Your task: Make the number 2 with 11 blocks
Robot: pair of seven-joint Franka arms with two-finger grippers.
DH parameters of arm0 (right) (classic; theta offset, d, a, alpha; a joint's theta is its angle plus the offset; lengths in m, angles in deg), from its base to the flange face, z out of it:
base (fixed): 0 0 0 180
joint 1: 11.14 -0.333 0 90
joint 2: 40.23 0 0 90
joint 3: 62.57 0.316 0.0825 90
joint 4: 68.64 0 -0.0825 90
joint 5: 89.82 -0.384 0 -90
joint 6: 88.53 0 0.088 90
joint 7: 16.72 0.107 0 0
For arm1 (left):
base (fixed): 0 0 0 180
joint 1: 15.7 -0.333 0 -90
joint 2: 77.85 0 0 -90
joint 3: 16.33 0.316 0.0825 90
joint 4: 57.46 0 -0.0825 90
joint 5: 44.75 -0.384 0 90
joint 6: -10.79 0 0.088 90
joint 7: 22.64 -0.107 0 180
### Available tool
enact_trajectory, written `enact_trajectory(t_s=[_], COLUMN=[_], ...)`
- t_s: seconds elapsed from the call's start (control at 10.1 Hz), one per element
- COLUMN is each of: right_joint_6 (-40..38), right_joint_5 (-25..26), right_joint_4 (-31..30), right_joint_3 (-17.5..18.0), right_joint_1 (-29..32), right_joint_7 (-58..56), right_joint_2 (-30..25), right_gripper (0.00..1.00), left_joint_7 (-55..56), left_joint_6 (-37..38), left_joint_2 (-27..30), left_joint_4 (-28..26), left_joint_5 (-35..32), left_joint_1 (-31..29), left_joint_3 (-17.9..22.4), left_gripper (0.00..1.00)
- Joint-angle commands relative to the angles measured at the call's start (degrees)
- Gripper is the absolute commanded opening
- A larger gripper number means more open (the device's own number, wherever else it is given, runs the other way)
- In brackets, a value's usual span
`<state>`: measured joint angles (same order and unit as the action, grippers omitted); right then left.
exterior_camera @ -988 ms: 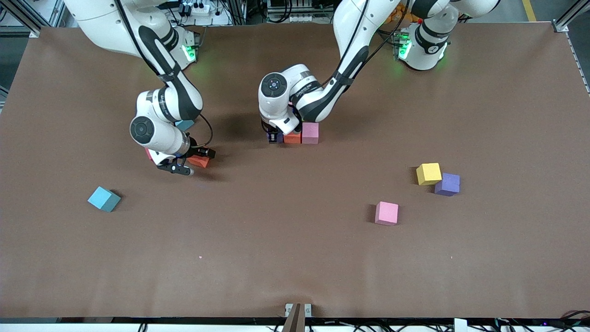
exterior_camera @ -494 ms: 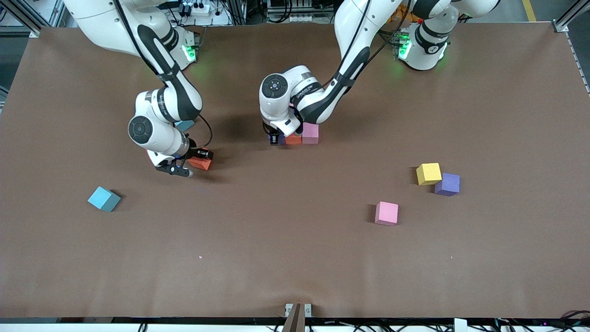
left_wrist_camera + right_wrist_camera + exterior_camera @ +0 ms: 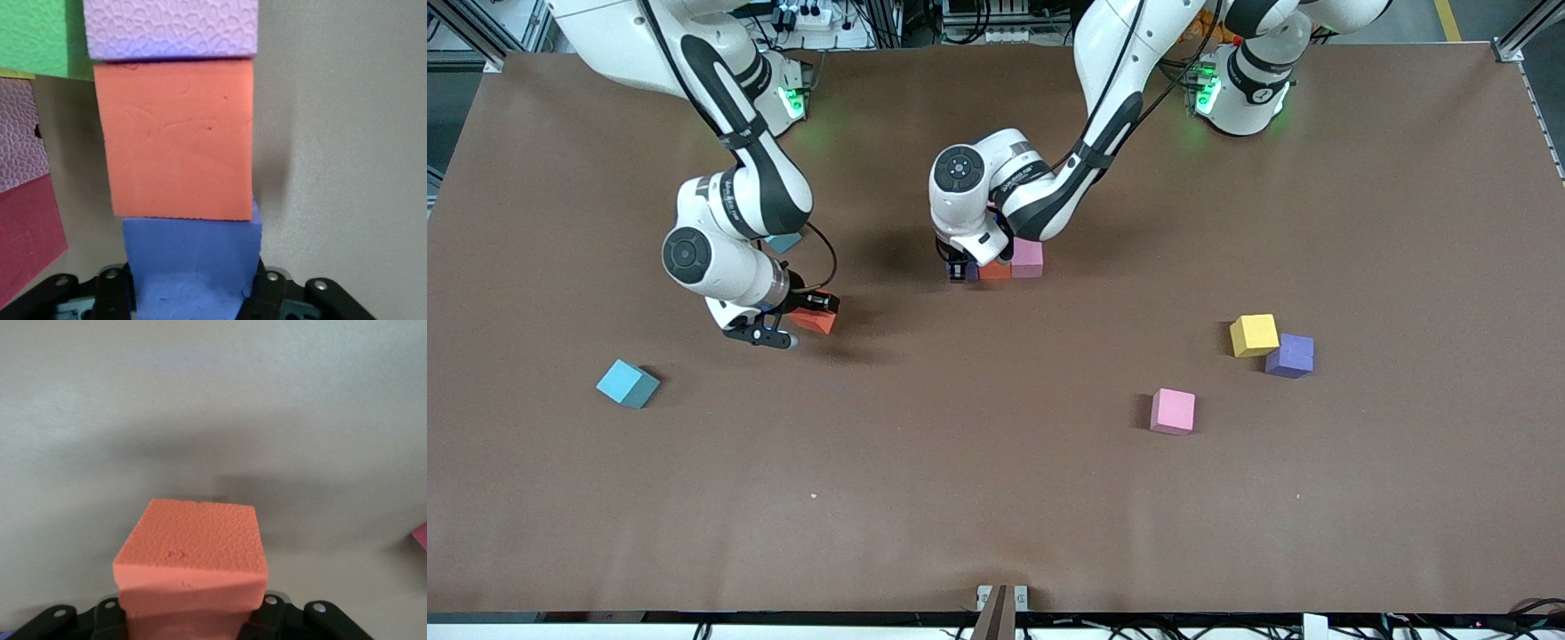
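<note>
In the front view we see the right gripper (image 3: pixel 783 327) closed on an orange block (image 3: pixel 815 318), now carried slightly higher and closer to the right arm's end than a second ago, when its jaws were only partly closed around it. The left gripper (image 3: pixel 963 268) stays clamped on a purple block (image 3: pixel 970 272) at the end of the row with an orange cube (image 3: pixel 994 269) and a pink cube (image 3: pixel 1028 258); it has barely shifted. The yellow block (image 3: pixel 1254 335), touching another purple block (image 3: pixel 1290 356), the lone pink block (image 3: pixel 1173 411) and the light-blue cube (image 3: pixel 628 383) lie unmoved. In the left wrist view the fingers (image 3: pixel 113 293) pinch the purple block touching the orange cube. In the right wrist view the fingers (image 3: pixel 270 613) grip the orange block above the table (image 3: pixel 213 400).
</note>
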<state>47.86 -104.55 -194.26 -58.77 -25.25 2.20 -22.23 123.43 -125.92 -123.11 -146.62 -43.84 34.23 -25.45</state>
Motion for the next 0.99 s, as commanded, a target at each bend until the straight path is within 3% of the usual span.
enact_trajectory(t_s=[0.0,0.59,0.89], right_joint_6=[-0.9,-1.8,-1.7], right_joint_5=[-0.9,-0.7,0.9], right_joint_4=[1.6,7.9,13.3], right_joint_3=[-0.3,-0.4,-0.6], right_joint_1=[-2.3,-6.4,-11.7], right_joint_7=[0.9,0.9,2.3], right_joint_2=[-0.3,2.7,7.6], right_gripper=[0.21,0.22,0.23], left_joint_7=[-0.4,-7.4,-23.4], left_joint_6=[0.4,6.0,8.7], left_joint_2=[0.2,12.8,15.5], left_joint_4=[-0.8,-0.8,-0.8], left_joint_5=[-2.0,-1.5,-2.0], left_joint_1=[-0.8,-5.2,-11.6], left_joint_3=[-0.2,-0.4,0.0], left_gripper=[1.00,1.00,1.00])
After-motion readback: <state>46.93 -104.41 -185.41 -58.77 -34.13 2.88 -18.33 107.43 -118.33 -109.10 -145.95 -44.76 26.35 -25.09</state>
